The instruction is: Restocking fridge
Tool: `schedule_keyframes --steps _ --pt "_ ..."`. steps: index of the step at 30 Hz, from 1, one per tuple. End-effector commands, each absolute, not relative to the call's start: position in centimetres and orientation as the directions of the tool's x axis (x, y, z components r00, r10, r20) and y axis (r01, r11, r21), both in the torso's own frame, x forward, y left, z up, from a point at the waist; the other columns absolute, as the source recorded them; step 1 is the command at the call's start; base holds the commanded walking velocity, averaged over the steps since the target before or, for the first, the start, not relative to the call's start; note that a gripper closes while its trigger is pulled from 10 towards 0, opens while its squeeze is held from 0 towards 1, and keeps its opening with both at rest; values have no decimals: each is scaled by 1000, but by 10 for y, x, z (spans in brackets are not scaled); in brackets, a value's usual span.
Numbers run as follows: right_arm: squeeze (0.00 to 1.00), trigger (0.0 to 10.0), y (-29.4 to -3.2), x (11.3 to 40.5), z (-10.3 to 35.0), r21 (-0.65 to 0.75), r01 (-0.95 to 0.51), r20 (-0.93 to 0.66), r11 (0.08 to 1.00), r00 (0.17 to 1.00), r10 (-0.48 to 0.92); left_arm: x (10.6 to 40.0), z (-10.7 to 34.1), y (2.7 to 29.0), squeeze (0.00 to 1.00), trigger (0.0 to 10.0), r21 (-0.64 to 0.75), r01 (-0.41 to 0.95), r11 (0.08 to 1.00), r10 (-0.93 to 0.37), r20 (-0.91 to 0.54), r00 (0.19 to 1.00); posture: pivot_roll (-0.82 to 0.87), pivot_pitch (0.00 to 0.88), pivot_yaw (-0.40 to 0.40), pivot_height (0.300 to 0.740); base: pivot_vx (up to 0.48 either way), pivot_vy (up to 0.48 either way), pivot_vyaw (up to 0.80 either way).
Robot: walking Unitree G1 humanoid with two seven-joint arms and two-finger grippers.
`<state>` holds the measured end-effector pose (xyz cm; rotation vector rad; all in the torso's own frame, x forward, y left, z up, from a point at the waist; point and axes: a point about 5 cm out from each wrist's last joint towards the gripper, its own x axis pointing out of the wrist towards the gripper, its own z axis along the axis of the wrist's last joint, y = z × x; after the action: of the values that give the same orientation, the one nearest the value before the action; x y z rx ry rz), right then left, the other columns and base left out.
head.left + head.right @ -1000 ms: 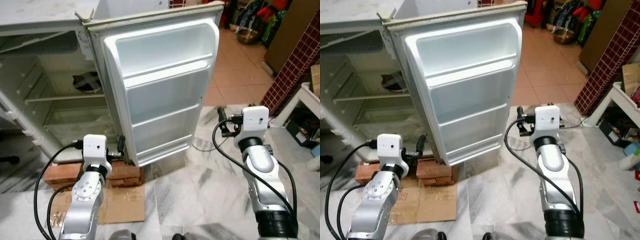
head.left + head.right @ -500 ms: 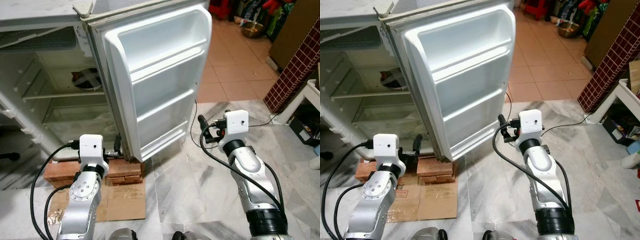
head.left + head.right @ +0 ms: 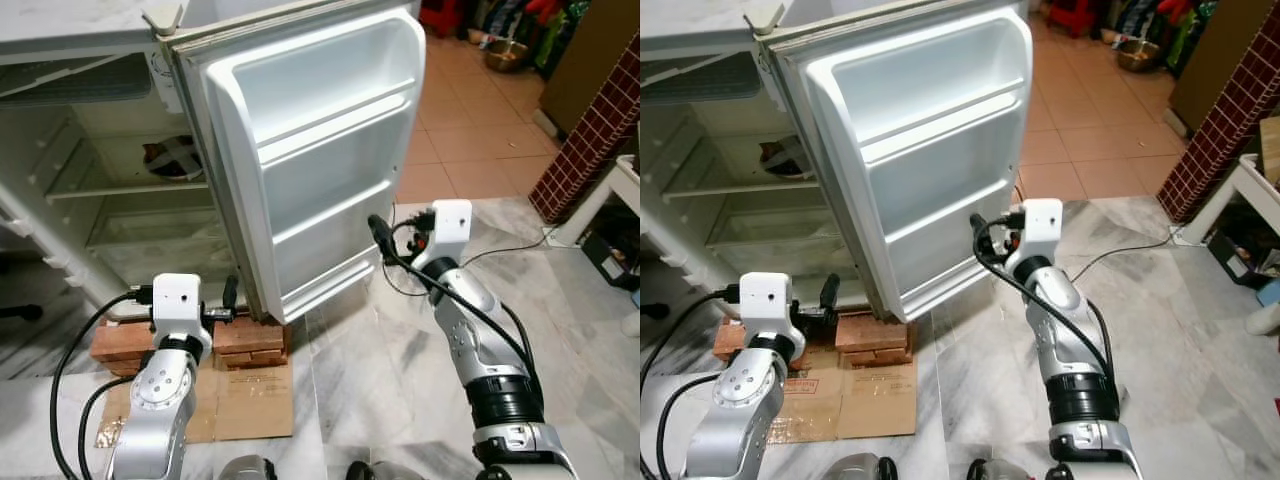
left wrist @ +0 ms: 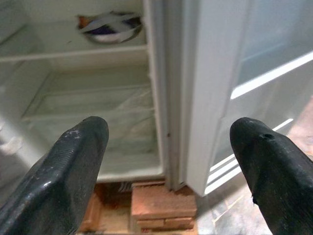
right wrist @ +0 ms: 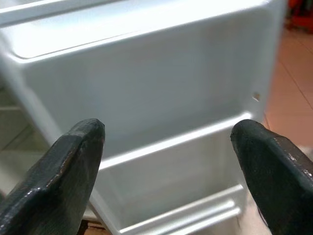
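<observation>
Open fridge door [image 3: 320,150], right gripper [image 3: 380,238] beside it, left gripper [image 3: 229,296] near bricks [image 3: 240,338]

Glossy white plastic lines the open fridge door [image 3: 330,150]. The floor [image 3: 400,390] is polished grey-veined marble, with matt terracotta tiles [image 3: 460,150] beyond. Rough red bricks [image 3: 245,340] and flattened cardboard [image 3: 245,405] sit under the fridge. Matt black textured fingers [image 4: 73,171].

Grey marble floor [image 3: 380,370], terracotta tiles [image 3: 470,120] beyond, perhaps brick wall [image 3: 590,140].
</observation>
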<state>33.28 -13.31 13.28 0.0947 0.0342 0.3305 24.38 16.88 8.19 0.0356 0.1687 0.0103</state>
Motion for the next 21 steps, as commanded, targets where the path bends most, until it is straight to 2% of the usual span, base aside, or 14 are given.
schedule_keyframes --steps 1,7,10,12,21 --pt "0 10000 -125 331 141 12 -388 32 922 921 387 241 84 174 0 10000 35 -15 999 21 -167 986 68 131 16 740 0 465 0" --pt "0 10000 -123 326 149 -143 -442 71 886 888 454 242 83 169 0 10000 20 -7 1000 10 -170 985 58 130 13 740 0 463 0" --pt "0 10000 -126 325 155 -295 -467 86 834 856 510 243 82 166 0 10000 6 -1 1000 2 -175 985 51 128 10 740 0 461 0" --pt "0 10000 -128 325 156 -320 -466 85 825 853 515 243 82 165 0 10000 7 0 1000 1 -175 985 49 127 9 740 0 289 0" --pt "0 10000 -138 324 160 -382 -451 110 807 845 524 244 85 165 0 10000 11 10 1000 -8 -148 989 48 117 2 740 0 0 0"
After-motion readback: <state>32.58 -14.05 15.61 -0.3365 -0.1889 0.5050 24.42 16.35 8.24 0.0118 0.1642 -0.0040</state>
